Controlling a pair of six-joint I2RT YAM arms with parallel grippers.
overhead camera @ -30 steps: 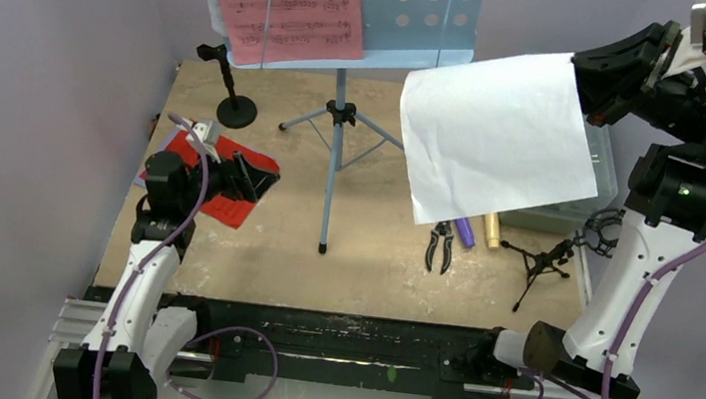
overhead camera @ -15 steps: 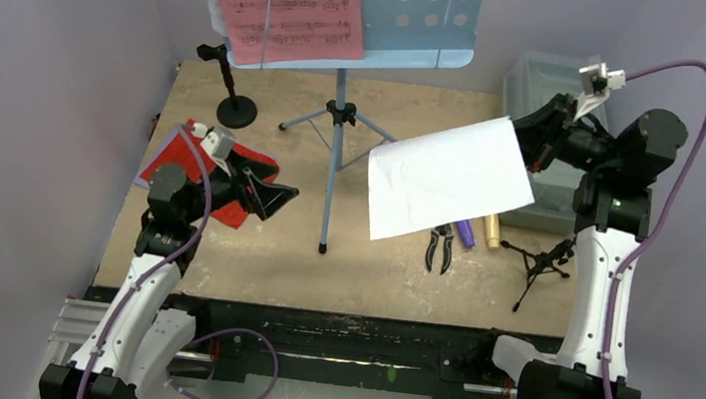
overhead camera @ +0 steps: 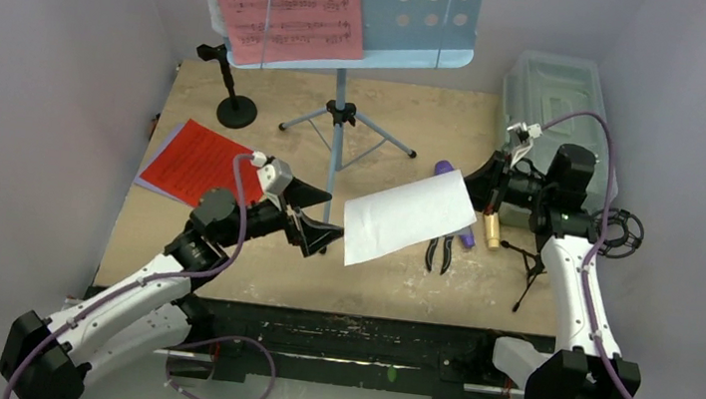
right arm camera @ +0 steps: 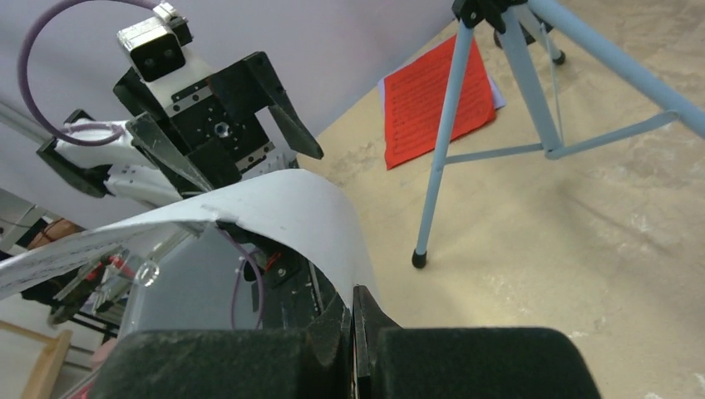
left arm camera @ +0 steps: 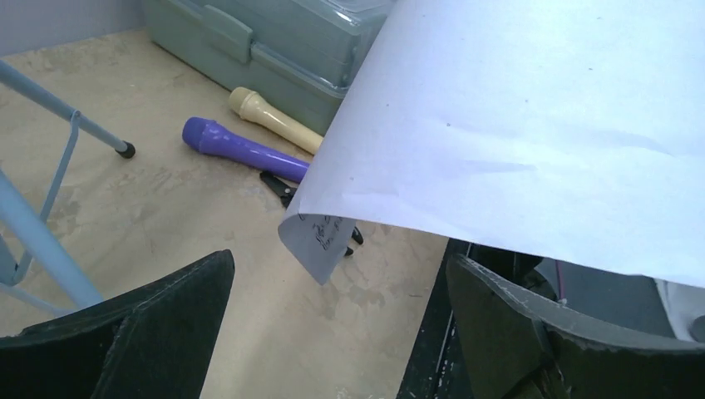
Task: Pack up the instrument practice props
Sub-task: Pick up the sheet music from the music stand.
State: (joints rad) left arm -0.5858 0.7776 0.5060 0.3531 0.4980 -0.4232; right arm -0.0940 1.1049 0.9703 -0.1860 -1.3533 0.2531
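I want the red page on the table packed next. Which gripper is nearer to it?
Left. The left gripper, open, hangs just right of the red page in the top view. The right gripper, shut on the white sheet, is much farther right.

Ahead of me the sandy, scuffed worktop runs back to pale lilac walls. At its far right corner I see a translucent grey-green plastic box with its lid shut. Nearer the front edge, black-handled pliers lie flat on the worktop, handles pointing toward me.
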